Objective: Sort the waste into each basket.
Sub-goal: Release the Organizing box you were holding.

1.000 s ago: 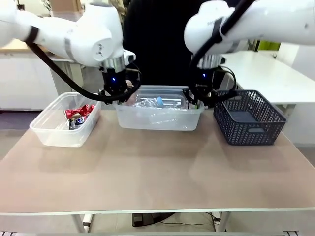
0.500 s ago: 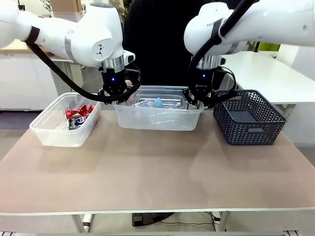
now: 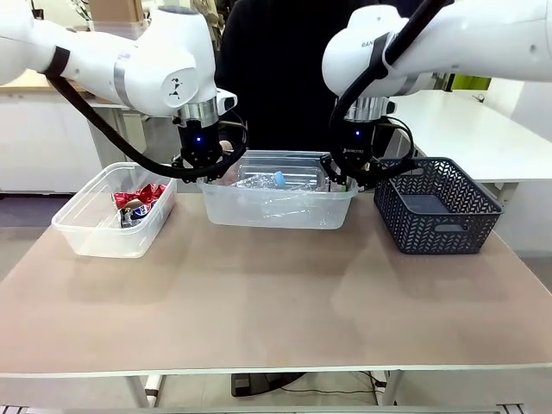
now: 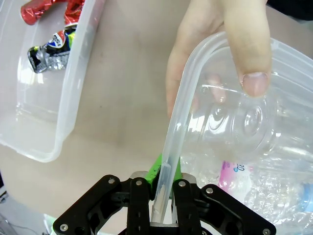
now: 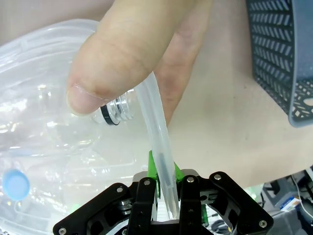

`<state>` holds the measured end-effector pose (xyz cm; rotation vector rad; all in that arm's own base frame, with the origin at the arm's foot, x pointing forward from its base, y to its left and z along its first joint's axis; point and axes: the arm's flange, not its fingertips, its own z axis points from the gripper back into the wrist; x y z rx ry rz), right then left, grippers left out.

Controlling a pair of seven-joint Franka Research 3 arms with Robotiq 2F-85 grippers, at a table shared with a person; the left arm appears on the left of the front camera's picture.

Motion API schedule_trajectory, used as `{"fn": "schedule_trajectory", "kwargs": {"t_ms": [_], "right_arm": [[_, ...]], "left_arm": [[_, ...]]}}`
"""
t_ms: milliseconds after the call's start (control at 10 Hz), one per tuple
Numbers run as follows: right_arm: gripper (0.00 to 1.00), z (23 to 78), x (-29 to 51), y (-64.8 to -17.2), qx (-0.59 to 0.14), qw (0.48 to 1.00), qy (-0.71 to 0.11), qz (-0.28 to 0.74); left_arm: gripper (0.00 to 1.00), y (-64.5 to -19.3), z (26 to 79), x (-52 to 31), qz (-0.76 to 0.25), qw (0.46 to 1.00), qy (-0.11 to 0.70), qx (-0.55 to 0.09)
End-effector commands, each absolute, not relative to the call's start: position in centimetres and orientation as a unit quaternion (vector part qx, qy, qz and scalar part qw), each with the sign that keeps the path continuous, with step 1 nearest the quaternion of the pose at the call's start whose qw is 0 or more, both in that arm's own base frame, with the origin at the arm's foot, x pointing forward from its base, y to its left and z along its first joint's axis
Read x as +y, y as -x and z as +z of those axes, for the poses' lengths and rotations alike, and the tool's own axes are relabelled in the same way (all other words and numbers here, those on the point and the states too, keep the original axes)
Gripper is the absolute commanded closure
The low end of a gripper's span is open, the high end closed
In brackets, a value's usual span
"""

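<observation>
Two grippers pinch the same clear tub (image 3: 280, 205), one at each end. The left gripper (image 4: 165, 188) has its jaws drawn together on the tub's thin translucent rim, the green pads (image 4: 157, 166) pressed flat on both sides of the lip; the right gripper (image 5: 165, 188) is clamped the same way on the rim at the opposite end. A person's hand (image 4: 215, 63) holds the rim just beyond the left gripper, thumb hooked over the lip inside, fingers outside (the nail shows plainly). Another hand (image 5: 142, 54) grips the rim just past the right gripper, thumb over the edge.

The tub is smooth, colourless plastic with rounded corners, and it is held up above the far middle of the pale brown table (image 3: 276, 302). Inside lie crushed clear bottles (image 4: 264, 161), ridged and glossy; one has a pale blue cap (image 5: 15, 185), another an open threaded neck (image 5: 117, 112), and one carries a pink label.

To the robot's left stands a second clear tub (image 3: 112, 216), a small gap away from the first, holding crumpled shiny red wrappers (image 3: 138, 196) and a crushed dark can (image 4: 49, 49). To the right, near the middle tub, sits a dark grey basket (image 3: 435, 207) with latticed walls.
</observation>
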<state>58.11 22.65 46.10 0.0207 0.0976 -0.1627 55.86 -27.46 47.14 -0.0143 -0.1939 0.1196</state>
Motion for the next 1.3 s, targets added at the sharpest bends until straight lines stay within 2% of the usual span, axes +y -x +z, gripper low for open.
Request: {"fn": "schedule_trajectory", "kwargs": {"t_ms": [0, 100, 200, 300, 500, 600, 800, 1000, 1200], "right_arm": [[0.92, 46.1, 22.7, -58.1, 0.049, 0.995, -0.01, -0.081], [0.35, 46.7, 22.2, -57.7, 0.025, 0.995, -0.02, -0.089], [0.34, 46.9, 22.1, -57.4, 0.015, 0.996, -0.024, -0.088], [0.0, 47.1, 22.0, -57.1, 0.003, 0.996, -0.021, -0.086], [0.0, 48.3, 21.4, -56.2, -0.039, 0.995, -0.048, -0.08], [0.17, 49.2, 20.9, -55.5, -0.064, 0.993, -0.06, -0.079], [0.0, 51.1, 19.8, -53.5, -0.113, 0.989, -0.083, -0.055], [0.0, 51.9, 18.8, -52.0, -0.138, 0.984, -0.11, -0.017], [0.0, 51.3, 18.4, -52.2, -0.125, 0.987, -0.101, -0.031]], "left_arm": [[0.79, -55.9, 47.1, -27.5, 0.06, 0.993, 0.007, -0.097], [0.36, -55.7, 47.5, -27.5, 0.04, 0.994, 0.016, -0.104], [0.21, -55.5, 47.6, -27.5, 0.048, 0.993, 0.019, -0.108], [0.0, -55.1, 48.0, -27.4, 0.053, 0.991, 0.015, -0.119], [0.0, -54.2, 49.2, -26.6, 0.062, 0.988, 0.021, -0.143], [0.02, -53.8, 49.9, -26.2, 0.059, 0.986, 0.03, -0.151], [0.0, -52.6, 50.8, -25.4, 0.006, 0.986, 0.07, -0.152], [0.0, -51.7, 51.5, -24.9, -0.056, 0.98, 0.116, -0.152], [0.0, -51.5, 51.7, -24.6, -0.048, 0.981, 0.109, -0.154]]}}
